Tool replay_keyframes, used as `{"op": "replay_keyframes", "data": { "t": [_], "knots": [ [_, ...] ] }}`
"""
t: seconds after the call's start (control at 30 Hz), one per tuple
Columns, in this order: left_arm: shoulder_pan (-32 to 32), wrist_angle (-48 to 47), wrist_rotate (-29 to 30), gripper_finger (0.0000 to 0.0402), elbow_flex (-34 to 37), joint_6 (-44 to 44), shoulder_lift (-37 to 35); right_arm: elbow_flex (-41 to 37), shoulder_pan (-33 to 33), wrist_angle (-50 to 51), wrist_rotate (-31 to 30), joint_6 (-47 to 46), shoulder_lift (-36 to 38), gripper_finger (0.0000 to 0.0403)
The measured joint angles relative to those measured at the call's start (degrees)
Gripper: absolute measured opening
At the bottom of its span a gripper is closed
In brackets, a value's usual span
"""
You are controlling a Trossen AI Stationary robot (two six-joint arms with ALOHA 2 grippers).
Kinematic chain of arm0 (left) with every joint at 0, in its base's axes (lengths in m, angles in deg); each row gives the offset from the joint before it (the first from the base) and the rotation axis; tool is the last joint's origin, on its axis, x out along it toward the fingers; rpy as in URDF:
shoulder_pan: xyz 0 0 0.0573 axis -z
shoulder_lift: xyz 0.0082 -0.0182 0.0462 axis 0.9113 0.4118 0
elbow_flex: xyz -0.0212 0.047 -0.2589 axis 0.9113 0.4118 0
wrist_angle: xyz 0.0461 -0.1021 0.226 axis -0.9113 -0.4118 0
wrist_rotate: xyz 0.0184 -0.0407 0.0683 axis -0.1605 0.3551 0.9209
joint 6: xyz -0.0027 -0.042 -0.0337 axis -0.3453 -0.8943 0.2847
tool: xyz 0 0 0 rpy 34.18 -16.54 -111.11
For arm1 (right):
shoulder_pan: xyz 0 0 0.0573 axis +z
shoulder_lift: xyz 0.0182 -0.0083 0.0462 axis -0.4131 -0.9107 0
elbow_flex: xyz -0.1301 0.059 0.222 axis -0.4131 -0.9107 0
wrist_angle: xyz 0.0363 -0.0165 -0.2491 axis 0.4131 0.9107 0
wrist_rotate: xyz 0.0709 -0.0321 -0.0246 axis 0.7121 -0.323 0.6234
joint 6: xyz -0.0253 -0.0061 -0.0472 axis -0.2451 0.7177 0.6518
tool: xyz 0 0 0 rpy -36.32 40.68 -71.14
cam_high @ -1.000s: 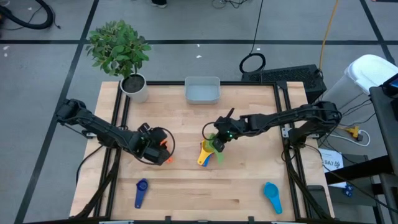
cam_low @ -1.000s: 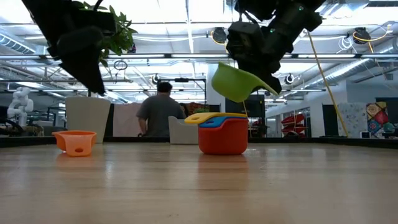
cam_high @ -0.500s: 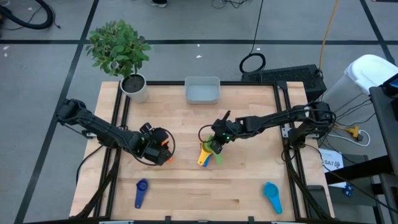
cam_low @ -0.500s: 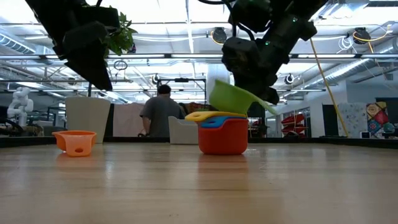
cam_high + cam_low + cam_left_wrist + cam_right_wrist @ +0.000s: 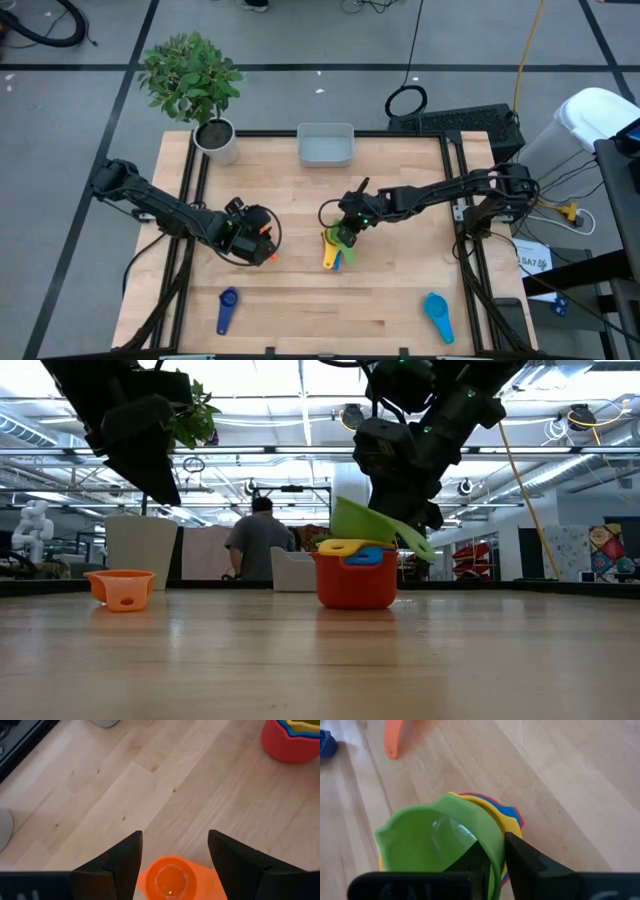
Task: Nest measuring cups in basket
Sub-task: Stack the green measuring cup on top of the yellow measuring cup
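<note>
The right hand point(image 5: 345, 233) is low over the middle of the bench point(image 5: 400, 290), its fingers point(image 5: 522, 857) pinched on the rim of the green cup point(image 5: 375, 528). In the low view that cup sits tilted in the top of the stack, one edge down inside it and the other raised. The stack is the red cup point(image 5: 356, 580) standing on the wood with the yellow cup point(image 5: 340, 546) and a bright blue cup point(image 5: 363, 555) nested inside. The right wrist view shows the green bowl covering most of the stack, with yellow, blue and red rims showing as crescents beside it.

The left hand point(image 5: 250, 235) hangs above the left-centre of the bench with its fingers point(image 5: 122, 860) spread apart and holding nothing. The orange cup point(image 5: 172, 877) lies on the wood directly under and between them; I cannot tell whether they touch it. In the low view it stands upright, well apart from the stack.

Near the front edge, a dark blue cup point(image 5: 226, 308) lies to the left and a teal cup point(image 5: 437, 315) to the right, both well away from the hands.

The basket point(image 5: 325, 145) sits at the far edge of the bench, centre, well apart from every cup. A potted plant point(image 5: 200, 95) stands at the far left corner. A person point(image 5: 255, 545) shows in the room behind the bench.
</note>
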Motion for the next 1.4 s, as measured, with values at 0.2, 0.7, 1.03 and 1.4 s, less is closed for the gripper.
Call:
{"op": "replay_keyframes", "data": {
  "t": [0.2, 0.7, 1.03, 1.4],
  "knots": [
    [0.0, 0.0, 0.0, 0.023, 0.0, 0.0, 0.0, 0.0, 0.0, -0.8, 0.9, 0.4, 0.0, 0.0049],
    [1.7, -0.1, 0.0, 0.023, 0.0, -1.4, 0.0, 0.0, 0.0, -2.7, 2.8, 0.1, 0.0, 0.016],
    [1.9, -0.1, 0.0, 0.023, 0.0, -2.1, 0.0, 0.0, 0.0, -3.6, 2.8, -0.4, 0.0, 0.0182],
    [1.9, -0.1, 0.0, 0.023, 0.0, -2.3, 0.0, 0.0, -1.6, -5.2, 2.6, 2.1, 1.0, 0.0174]
  ]
}}
